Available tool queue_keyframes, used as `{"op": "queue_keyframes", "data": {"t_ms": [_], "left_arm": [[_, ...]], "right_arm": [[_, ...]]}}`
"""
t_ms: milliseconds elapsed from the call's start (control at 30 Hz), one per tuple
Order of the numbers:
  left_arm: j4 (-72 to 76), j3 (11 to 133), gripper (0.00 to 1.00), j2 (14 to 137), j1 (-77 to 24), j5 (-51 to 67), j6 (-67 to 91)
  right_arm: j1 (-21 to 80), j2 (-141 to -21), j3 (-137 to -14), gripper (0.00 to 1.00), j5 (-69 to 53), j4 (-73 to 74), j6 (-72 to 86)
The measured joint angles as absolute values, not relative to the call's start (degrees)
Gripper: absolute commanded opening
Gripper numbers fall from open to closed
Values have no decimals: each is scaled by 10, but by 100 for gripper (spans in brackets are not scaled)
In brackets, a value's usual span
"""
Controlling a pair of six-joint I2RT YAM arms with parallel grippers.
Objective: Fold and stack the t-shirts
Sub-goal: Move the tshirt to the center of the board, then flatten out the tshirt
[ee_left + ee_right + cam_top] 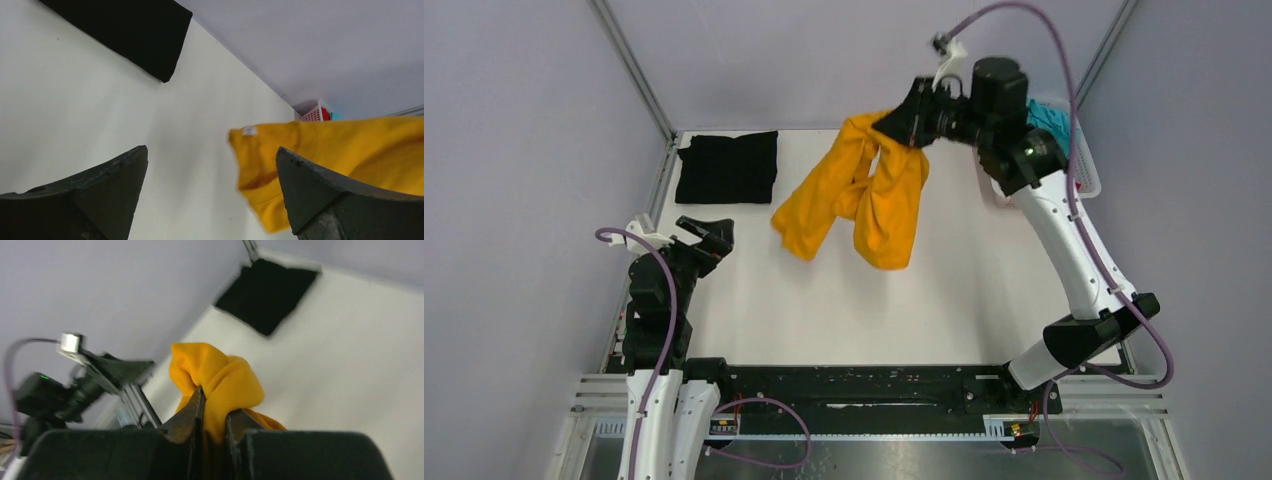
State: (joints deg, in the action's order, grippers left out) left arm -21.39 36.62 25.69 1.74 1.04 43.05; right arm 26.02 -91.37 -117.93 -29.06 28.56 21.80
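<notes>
Shirt, orange-yellow, soft plain cloth, bunched and lifted off the table, hanging in two long crumpled lobes over the far middle. Lower ends droop toward the surface; can't tell if they touch it. Right gripper pinches the top bunch, fingers pressed close together with cloth squeezed between them and a fat fold bulging above the tips. Small white tag at one hem edge in the left wrist view; no writing readable.

Black shirt folded into a flat, neat rectangle, lying in the far left corner, well apart from the orange-yellow one.

Teal shirt crumpled in the white slotted plastic basket at the far right edge, partly hidden behind the right arm. Bit of red cloth shows in the same basket from the left wrist view.

Left gripper near the left edge, dark matte fingers spread wide apart, nothing between them, just short of the black shirt.

Table top white, smooth, matte.
</notes>
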Motion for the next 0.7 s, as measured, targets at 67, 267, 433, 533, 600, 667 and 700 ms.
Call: {"op": "queue_keyframes", "data": {"t_ms": [67, 267, 433, 533, 600, 667, 700], "left_arm": [[-220, 366, 99, 257, 17, 14, 434], [-231, 366, 99, 278, 17, 40, 443], [-222, 350, 99, 347, 17, 88, 452], [-222, 335, 99, 402, 6, 110, 453], [-225, 332, 99, 440, -19, 117, 452], [-224, 332, 99, 473, -57, 121, 449], [-222, 332, 99, 486, -76, 121, 448]], "right_arm": [[265, -880, -1060, 16, -271, 261, 212], [258, -839, -735, 99, -59, 228, 176], [239, -867, -669, 100, 123, 285, 163], [235, -854, -666, 100, 180, 290, 166], [235, -826, -654, 99, 196, 289, 176], [235, -794, -637, 99, 199, 289, 189], [235, -775, -625, 100, 198, 289, 199]]}}
